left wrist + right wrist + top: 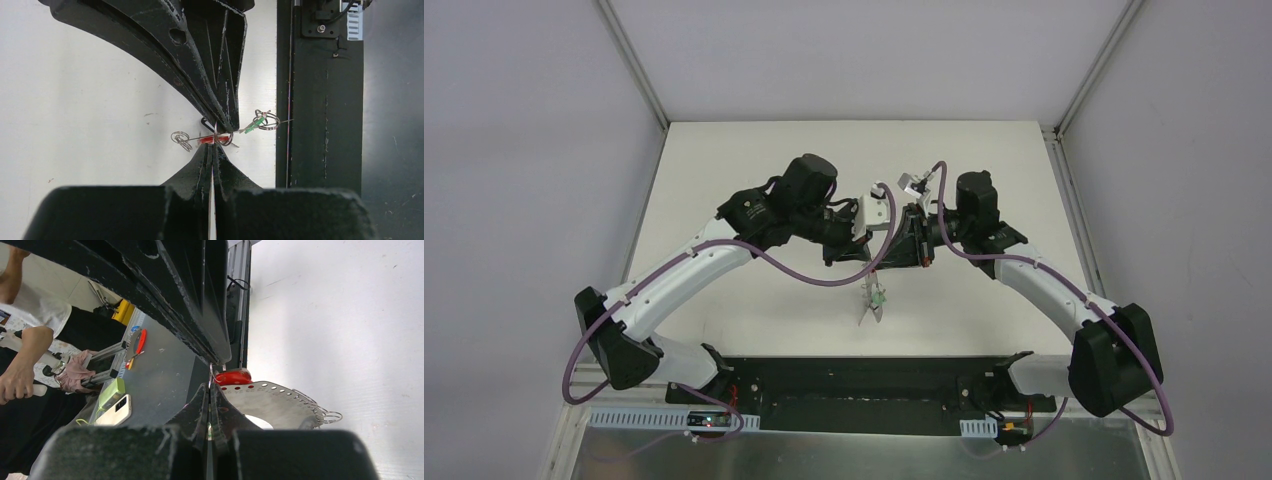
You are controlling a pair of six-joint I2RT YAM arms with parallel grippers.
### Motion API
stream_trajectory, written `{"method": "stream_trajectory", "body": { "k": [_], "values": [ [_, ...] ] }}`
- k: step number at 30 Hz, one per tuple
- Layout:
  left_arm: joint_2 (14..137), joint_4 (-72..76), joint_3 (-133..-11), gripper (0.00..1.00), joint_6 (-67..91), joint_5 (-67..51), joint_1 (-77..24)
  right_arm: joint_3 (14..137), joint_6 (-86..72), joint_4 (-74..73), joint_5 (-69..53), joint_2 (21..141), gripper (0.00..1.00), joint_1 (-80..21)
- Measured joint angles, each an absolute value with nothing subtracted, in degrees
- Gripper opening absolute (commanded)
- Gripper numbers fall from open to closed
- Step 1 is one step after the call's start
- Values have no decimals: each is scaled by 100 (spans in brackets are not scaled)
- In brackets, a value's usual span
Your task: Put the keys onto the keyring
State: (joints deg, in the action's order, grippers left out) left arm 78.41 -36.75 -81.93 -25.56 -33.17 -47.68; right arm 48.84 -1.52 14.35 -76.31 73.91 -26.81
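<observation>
Meeting above the white table (pixel 754 310), the left gripper (pixel 214 149) and the right gripper (pixel 210 388) both pinch shut on the keyring (pixel 280 400).
Held aloft between the fingertips, the flat grey hoop shows a perforated rim. A red key (pixel 233 377) sits at the pinch, and a green key (pixel 256 123) dangles just beside it.

White counter (pixel 724 190); left arm (pixel 686 268) & right arm (pixel 1044 285) white w/ black joints, purple cables (pixel 824 287). Jaws black w/ pale scuffs. Head of red key (pixel 232 377) bright red, green key (pixel 256 124) tagged green; keyring (pixel 280 401) silver-grey, row of small holes along rim
</observation>
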Motion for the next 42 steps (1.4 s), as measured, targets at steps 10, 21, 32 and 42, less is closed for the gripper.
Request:
{"method": "stream_trajectory", "body": {
  "k": [10,21,32,42],
  "values": [
    [7756,-3677,-8193,0,-2668,-3365,-4768,4884,-152,1435,-7636,7391,0,-2668],
    [7756,-3680,-8193,0,-2668,-3389,-4768,4884,-152,1435,-7640,7391,0,-2659],
    [7769,-3691,-8193,0,-2670,-3391,-4770,4884,-152,1435,-7675,7391,0,-2659],
    [7839,-3850,-8215,0,-2775,-3391,-4838,4884,-152,1433,-7745,7391,0,-2659]
  ]
}}
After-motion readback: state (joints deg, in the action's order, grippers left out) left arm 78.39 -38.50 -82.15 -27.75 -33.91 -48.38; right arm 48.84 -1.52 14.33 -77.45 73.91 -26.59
